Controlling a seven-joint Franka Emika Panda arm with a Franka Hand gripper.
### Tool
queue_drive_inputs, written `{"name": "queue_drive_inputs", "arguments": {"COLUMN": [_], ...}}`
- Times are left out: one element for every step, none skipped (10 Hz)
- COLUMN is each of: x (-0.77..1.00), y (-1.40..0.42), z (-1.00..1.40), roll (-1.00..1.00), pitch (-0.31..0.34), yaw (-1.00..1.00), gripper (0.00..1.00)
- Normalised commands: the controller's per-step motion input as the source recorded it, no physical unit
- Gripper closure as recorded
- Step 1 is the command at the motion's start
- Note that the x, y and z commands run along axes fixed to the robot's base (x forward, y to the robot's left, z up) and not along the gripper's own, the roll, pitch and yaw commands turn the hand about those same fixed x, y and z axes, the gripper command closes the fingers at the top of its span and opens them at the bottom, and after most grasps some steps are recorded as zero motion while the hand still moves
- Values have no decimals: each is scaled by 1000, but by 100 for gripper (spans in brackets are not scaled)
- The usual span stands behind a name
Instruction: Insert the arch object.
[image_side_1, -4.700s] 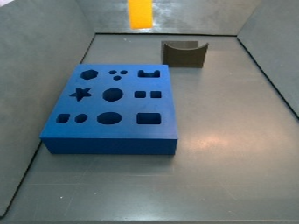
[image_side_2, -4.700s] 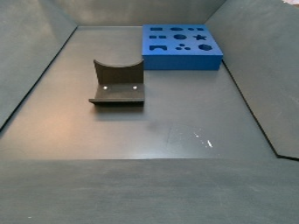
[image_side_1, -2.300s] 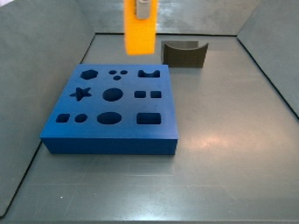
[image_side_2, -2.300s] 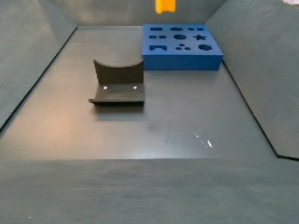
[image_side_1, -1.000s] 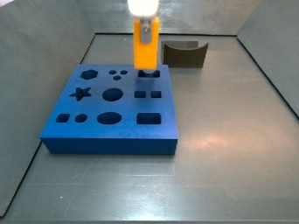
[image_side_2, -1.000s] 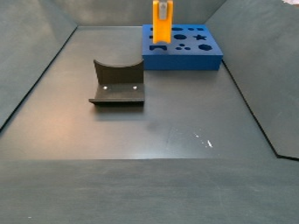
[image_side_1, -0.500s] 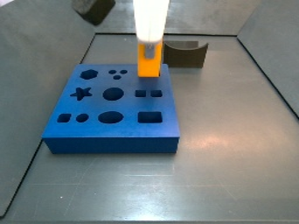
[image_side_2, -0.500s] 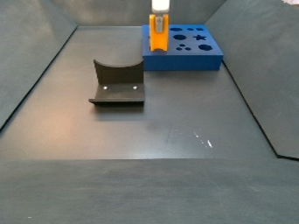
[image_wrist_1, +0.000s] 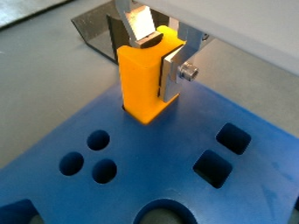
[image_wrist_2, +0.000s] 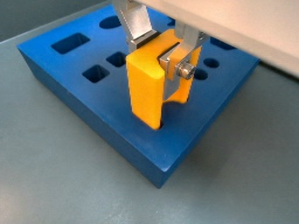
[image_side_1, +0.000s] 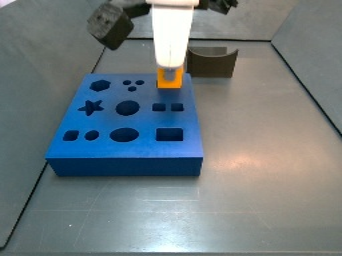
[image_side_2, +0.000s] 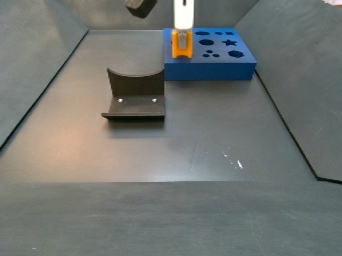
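A: Gripper (image_wrist_1: 158, 54) pinching tall bright orange smooth arch object (image_wrist_1: 147, 80) near its top, hanging over blue foam board (image_wrist_1: 251, 206).

B: Long axis standing upright; lower end entering corner hole, directly below gripper.

The grey floor (image_side_1: 254, 190) carries the blue board (image_side_1: 127, 140) and, close by, the dark olive-brown block (image_side_2: 134, 96).

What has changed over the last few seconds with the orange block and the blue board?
The gripper, its jaws shut on the bright orange tall block, has carried it down from high above the floor to the blue board with shaped holes, where its lower end now sits in a slot near the board's edge. The board and the dark olive-brown scooped block have not moved.
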Motion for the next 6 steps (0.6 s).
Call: {"name": "queue_drive_inputs", "arguments": {"x": [114, 43, 3, 0, 0, 0], "y": [0, 0, 0, 0, 3, 0], "z": [-343, -343, -357, -191, -9, 0], "roll": [0, 47, 111, 66, -17, 0], "pitch": [0, 0, 0, 0, -16, 0], "yaw": [-86, -40, 0, -37, -9, 0], "gripper": [100, 100, 100, 100, 100, 100]}}
